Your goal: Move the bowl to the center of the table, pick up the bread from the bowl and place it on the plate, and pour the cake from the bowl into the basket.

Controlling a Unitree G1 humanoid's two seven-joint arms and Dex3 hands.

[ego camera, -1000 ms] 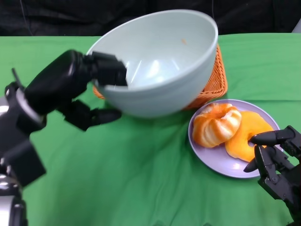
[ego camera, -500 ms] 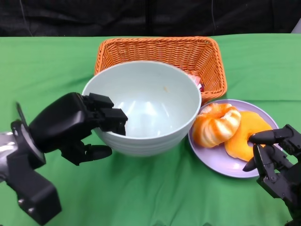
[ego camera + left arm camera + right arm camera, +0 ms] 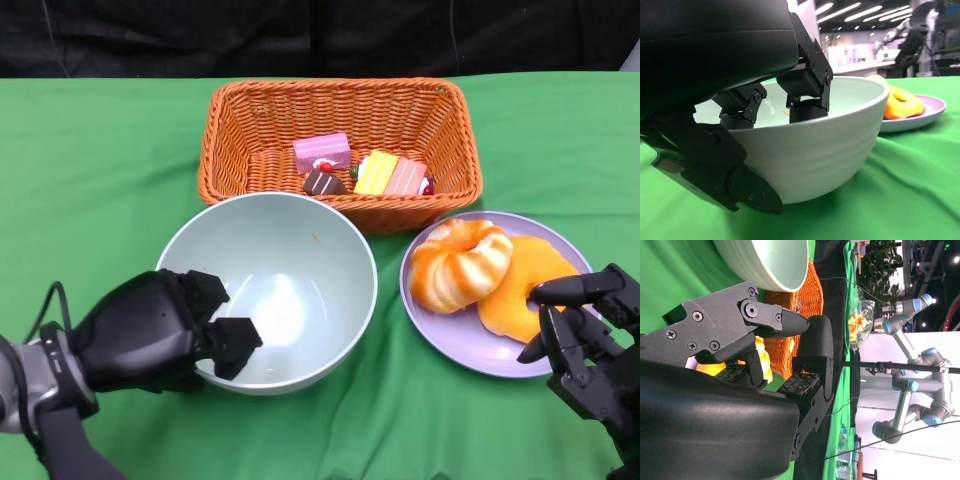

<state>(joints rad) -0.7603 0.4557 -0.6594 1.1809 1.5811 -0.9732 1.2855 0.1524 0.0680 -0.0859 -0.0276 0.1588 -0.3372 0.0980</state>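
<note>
The pale green bowl (image 3: pixel 268 290) sits empty on the green worktop (image 3: pixel 100 170), its rim pinched by the left robot hand (image 3: pixel 160 335). Cake pieces (image 3: pixel 360 172) lie in the wicker basket (image 3: pixel 225 150), bread (image 3: pixel 462 264) on the purple plate (image 3: pixel 470 352). The right robot hand (image 3: pixel 585 345) hovers loosely curled, holding nothing. Only letting go seems left.

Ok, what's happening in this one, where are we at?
The left hand grips the near rim of the pale green bowl, fingers hooked inside it. The bowl sits upright on the green table and looks empty. Small cake pieces lie in the orange basket behind it, and the bread is on the purple plate to the right. The right hand hovers at the plate's near edge, holding nothing. The pour looks done.
</note>
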